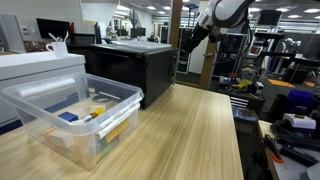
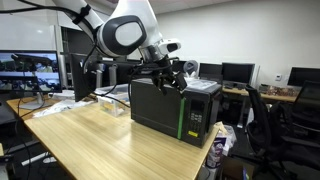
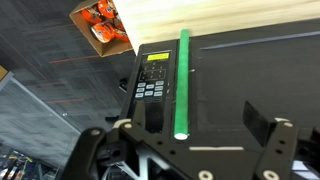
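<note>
My pincer hangs released, jaws spread wide, just in front of the black machine. Its keypad and green strip face me. I judge a slow approach safest. The wooden desk carries the machine, and office monitors stand beyond me.

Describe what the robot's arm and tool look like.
The white arm has thick, rounded segments with dark rings at the joints. The black tool is angular, with two skeletal metal fingers built from bolted linkage bars.
</note>
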Controlling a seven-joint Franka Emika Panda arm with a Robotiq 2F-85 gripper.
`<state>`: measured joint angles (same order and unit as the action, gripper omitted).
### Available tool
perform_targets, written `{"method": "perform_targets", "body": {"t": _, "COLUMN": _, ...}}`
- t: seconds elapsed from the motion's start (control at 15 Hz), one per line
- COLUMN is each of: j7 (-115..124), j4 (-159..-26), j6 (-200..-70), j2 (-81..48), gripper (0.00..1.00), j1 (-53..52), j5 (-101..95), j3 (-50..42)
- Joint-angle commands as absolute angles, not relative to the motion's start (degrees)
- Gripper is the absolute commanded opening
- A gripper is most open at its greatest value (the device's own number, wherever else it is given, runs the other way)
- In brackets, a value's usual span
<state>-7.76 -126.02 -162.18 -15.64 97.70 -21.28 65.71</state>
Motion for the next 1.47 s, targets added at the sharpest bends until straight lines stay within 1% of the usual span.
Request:
{"method": "perform_targets", "body": {"t": 0.0, "j7": -11.08, "j4": -125.07, "j6": -165.13, "j2": -12.11, "gripper": 1.0, "j1": 85.79, "j5": -15.75, "j3": 52.78}}
{"method": "perform_targets", "body": {"t": 0.07, "j7": -11.4, "j4": -124.55, "j6": -165.46, "j2": -12.02, "gripper": 1.0, "j1": 81.8, "j5": -14.91, "j3": 48.61}}
{"method": "perform_targets", "body": {"t": 0.13, "j7": -7.22, "j4": -123.47, "j6": -164.51, "j2": -14.59, "gripper": 1.0, "j1": 84.48, "j5": -20.53, "j3": 51.36}}
{"method": "perform_targets", "body": {"t": 0.27, "j7": -8.89, "j4": -122.9, "j6": -163.72, "j2": -14.78, "gripper": 1.0, "j1": 82.75, "j5": -20.16, "j3": 50.7}}
{"method": "perform_targets", "body": {"t": 0.67, "j7": -8.82, "j4": -123.67, "j6": -164.17, "j2": -14.51, "gripper": 1.0, "j1": 83.01, "j5": -19.09, "j3": 50.9}}
{"method": "perform_targets", "body": {"t": 1.0, "j7": -10.62, "j4": -123.46, "j6": -164.17, "j2": -16.7, "gripper": 1.0, "j1": 84.11, "j5": -17.25, "j3": 52.83}}
{"method": "perform_targets", "body": {"t": 1.4, "j7": -9.32, "j4": -122.94, "j6": -165.58, "j2": -18.87, "gripper": 1.0, "j1": 83.28, "j5": -18.33, "j3": 51.8}}
